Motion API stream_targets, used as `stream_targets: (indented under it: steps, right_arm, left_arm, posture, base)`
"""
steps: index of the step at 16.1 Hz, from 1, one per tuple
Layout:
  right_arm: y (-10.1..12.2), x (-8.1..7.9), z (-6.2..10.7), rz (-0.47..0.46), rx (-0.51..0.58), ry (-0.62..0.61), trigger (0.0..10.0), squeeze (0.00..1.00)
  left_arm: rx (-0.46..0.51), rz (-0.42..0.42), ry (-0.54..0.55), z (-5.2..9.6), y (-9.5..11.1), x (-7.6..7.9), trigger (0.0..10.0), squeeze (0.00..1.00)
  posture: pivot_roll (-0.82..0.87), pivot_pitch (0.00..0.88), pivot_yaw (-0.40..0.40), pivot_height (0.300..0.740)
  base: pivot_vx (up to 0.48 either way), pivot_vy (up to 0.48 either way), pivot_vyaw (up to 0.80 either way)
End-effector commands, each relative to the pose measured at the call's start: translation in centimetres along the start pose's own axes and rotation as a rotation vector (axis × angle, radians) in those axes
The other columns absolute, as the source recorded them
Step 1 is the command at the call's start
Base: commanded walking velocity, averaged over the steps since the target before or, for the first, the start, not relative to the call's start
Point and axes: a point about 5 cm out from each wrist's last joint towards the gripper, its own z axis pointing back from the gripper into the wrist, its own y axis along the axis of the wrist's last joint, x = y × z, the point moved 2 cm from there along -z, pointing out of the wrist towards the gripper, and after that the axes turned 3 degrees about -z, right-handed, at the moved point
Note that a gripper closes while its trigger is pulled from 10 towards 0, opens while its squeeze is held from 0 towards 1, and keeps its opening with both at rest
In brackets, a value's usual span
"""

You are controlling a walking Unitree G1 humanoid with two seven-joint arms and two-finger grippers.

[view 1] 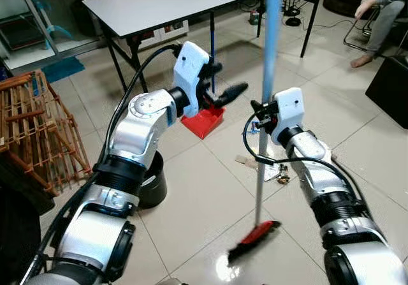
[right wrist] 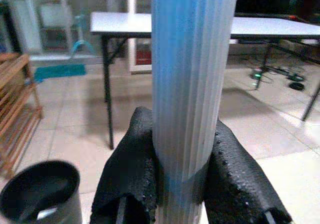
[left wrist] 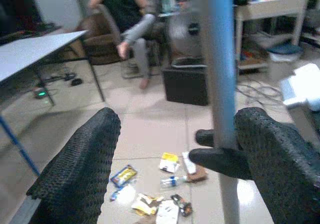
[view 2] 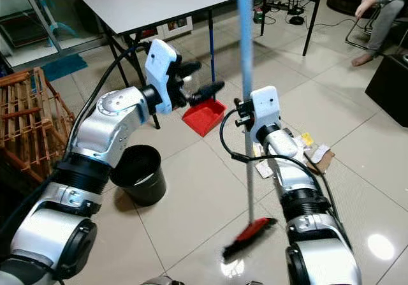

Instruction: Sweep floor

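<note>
Right gripper (right wrist: 172, 184): clenched on the broom handle (view 1: 269, 68); its wrist view shows both black fingers (right wrist: 131, 169) pressed flat to the ribbed blue shaft.
Left gripper (left wrist: 175, 164): released, jaws wide apart, raised to the left of the handle and not touching it.
Head views only: lower length of the broom, upright and slightly tilted, with its red and black brush head (view 1: 254, 239) on the tiles near the robot, between the two arms.
Left wrist view only: scattered litter (left wrist: 150, 189) seen between the open fingers, wrappers and a small bottle; a seated person (left wrist: 127, 21) far behind it.
Right wrist view only: ribbed surface of the handle, pale blue, with a darker band where the fingers hold it.
Broom look: long light-blue shaft turning silver lower down.
Dustpan (view 2: 204, 117): red, on the floor beyond the left gripper, near a table leg.
Bucket (view 2: 139, 173): black, on the floor under the left arm.
Table (view 1: 166, 1): white top, black legs, far side.
Wooden rack (view 1: 35, 129): far left.
Black box (view 1: 390, 88): far right.
</note>
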Motion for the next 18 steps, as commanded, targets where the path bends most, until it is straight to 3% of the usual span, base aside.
stream_targets:
  steps: [1, 6, 18]
  right_arm:
    - [2.5, -0.2, -0.8, 0.021, 0.094, -0.011, 10.0, 0.0]
    - [3.3, -0.7, -1.3, -0.025, 0.14, -0.041, 10.0, 0.0]
    - [5.5, -4.1, -1.1, -0.103, 0.231, 0.038, 10.0, 0.0]
  left_arm:
    - [-0.004, 0.016, 0.064, 0.4, -0.3, -0.8, 10.0, 0.0]
    - [0.018, 0.033, 0.017, 0.4, -0.2, 0.4, 10.0, 0.0]
    - [0.03, 0.046, 0.008, 0.5, 0.0, 0.2, 10.0, 0.0]
  posture:
    - [-0.06, 0.0, 0.103, 0.74]
    - [-0.06, 0.0, 0.098, 0.74]
    - [-0.07, 0.003, 0.089, 0.74]
  base:
    - [0.0, 0.0, 0.0]
    - [0.0, 0.0, 0.0]
    - [0.0, 0.0, 0.0]
